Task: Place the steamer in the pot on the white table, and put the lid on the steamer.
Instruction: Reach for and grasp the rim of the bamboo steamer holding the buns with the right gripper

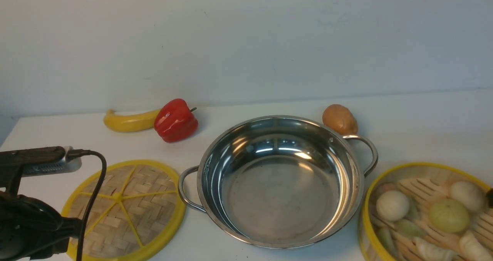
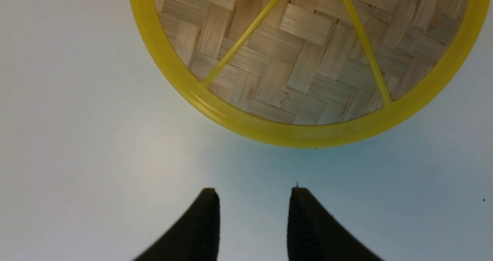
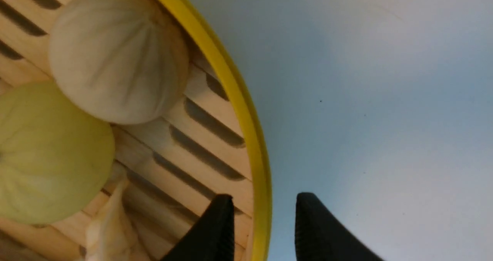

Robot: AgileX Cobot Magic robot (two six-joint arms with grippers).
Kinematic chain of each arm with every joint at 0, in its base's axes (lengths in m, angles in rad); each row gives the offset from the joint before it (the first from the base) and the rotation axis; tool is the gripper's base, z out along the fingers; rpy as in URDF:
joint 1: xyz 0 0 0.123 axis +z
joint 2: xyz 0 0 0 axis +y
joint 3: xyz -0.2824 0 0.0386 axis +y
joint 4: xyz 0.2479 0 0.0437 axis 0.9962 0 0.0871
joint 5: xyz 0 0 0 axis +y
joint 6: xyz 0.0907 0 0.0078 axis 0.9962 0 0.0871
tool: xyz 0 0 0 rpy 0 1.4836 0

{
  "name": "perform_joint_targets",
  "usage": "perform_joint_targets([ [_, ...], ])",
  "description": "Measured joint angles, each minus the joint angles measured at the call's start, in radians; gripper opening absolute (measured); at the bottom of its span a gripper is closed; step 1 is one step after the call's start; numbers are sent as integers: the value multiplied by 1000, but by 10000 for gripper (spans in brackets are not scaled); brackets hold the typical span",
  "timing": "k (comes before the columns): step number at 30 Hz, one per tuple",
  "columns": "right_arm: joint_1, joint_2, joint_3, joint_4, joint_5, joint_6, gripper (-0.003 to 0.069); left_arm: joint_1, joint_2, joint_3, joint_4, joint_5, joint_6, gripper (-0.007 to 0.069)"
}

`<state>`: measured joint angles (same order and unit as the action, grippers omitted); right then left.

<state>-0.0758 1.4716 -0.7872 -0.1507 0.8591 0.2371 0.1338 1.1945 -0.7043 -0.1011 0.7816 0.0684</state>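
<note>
2 grippers, both parted, we note: left gripper (image 2: 254, 191) hovers over the white table (image 1: 423, 130) beside the flat lid (image 2: 304, 61); right gripper (image 3: 265, 197) straddles the steamer (image 3: 238, 99) rim, unclamped. Steamer upright, right of the pot (image 1: 346, 168), whose handles (image 1: 368, 153) lie on a near-left to far-right axis.

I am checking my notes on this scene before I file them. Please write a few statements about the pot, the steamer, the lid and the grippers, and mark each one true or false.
1. The pot is empty. True.
2. The lid covers the steamer. False: the lid lies on the white table left of the pot, and the steamer stands uncovered on the pot's right.
3. The right gripper is open, astride the steamer's rim. True.
4. The left gripper holds the lid. False: it is open and empty, short of the lid's rim.
5. A red pepper lies next to a banana. True.
</note>
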Motion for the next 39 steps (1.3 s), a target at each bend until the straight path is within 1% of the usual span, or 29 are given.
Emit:
perform_joint_targets([
  [4, -49, 32, 0, 45, -28, -9, 243, 0, 0, 0, 0, 0, 0, 242],
  [10, -73, 66, 0, 156, -68, -119, 230, 0, 0, -1, 0, 0, 0, 242],
  [15, -74, 103, 0, 165, -77, -136, 230, 0, 0, -1, 0, 0, 0, 242],
  [18, -74, 141, 0, 165, -81, -136, 229, 0, 0, -1, 0, 0, 1, 242],
  [20, -74, 162, 0, 165, -85, -139, 204, 0, 0, -1, 0, 0, 1, 242],
  [22, -75, 165, -4, 161, -86, -139, 151, 0, 0, -1, 0, 0, 1, 242],
  [25, -75, 165, -4, 130, -77, -152, 52, 0, 0, -1, 0, 0, 1, 242],
  [29, -75, 162, -5, 114, -56, -135, 51, 0, 0, -1, 0, 0, 1, 242],
  [35, -76, 104, -5, 44, 28, -116, 51, 0, 0, -1, -2, 0, 2, 242],
  [37, -85, 82, -5, 26, 56, -112, 51, 0, 0, -1, -2, 0, 2, 242],
  [39, -116, 51, -5, 17, 89, -110, 51, 0, 0, -1, -2, 0, 2, 242],
])
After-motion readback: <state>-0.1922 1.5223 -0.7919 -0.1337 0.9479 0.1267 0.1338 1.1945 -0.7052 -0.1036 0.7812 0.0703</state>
